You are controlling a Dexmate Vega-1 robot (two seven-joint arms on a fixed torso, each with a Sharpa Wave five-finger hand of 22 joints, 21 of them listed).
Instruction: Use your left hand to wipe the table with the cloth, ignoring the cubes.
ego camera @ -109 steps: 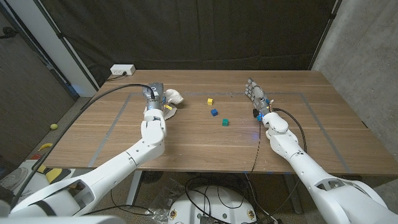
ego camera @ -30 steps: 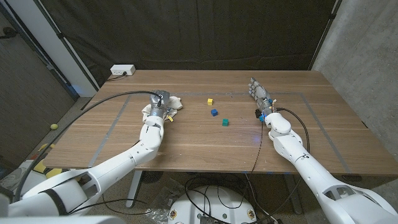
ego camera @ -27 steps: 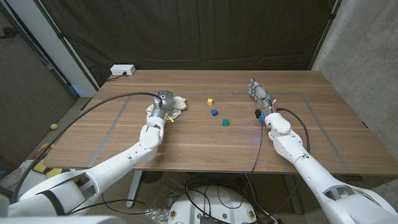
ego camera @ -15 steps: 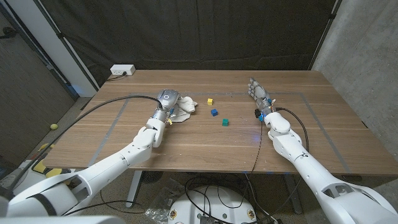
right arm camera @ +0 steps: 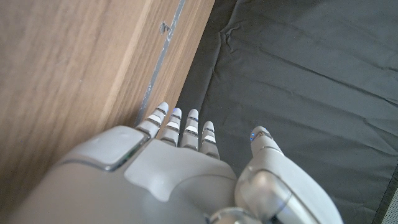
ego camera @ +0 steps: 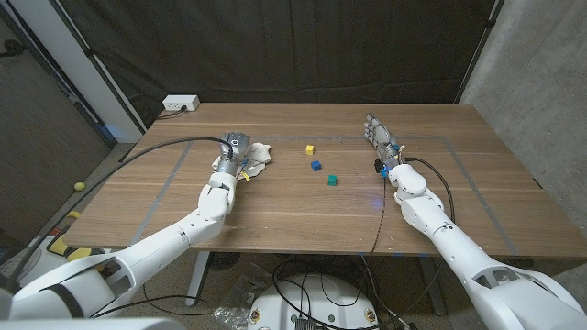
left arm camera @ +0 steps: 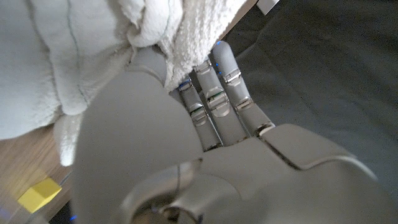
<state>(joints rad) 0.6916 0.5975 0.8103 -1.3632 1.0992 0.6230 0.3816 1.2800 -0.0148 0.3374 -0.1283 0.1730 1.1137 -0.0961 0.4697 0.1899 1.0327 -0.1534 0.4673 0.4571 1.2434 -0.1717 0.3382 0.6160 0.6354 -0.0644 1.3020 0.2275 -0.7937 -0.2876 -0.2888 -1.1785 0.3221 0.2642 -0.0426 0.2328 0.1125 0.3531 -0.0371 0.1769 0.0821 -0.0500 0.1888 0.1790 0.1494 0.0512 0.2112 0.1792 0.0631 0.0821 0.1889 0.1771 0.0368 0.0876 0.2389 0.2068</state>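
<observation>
White terry cloth point(ego camera: 255, 156): back left since 0.5 s ago, gripped by left hand point(ego camera: 235, 151); wiping stroke reversing. Right hand point(ego camera: 378, 137): fingers spread, idle.

Left hand point(ego camera: 235, 151) hides part of the cloth point(ego camera: 259, 156); its grip is clear

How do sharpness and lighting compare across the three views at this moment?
Head view: evenly lit and sharp, the cubes' colours readable, backdrop dark, no strong glare on the table. Left wrist view: the left hand close to the lens is soft, the cloth bright and nearly washed out. Right wrist view: the right hand slightly soft, the wood grain clear.
</observation>
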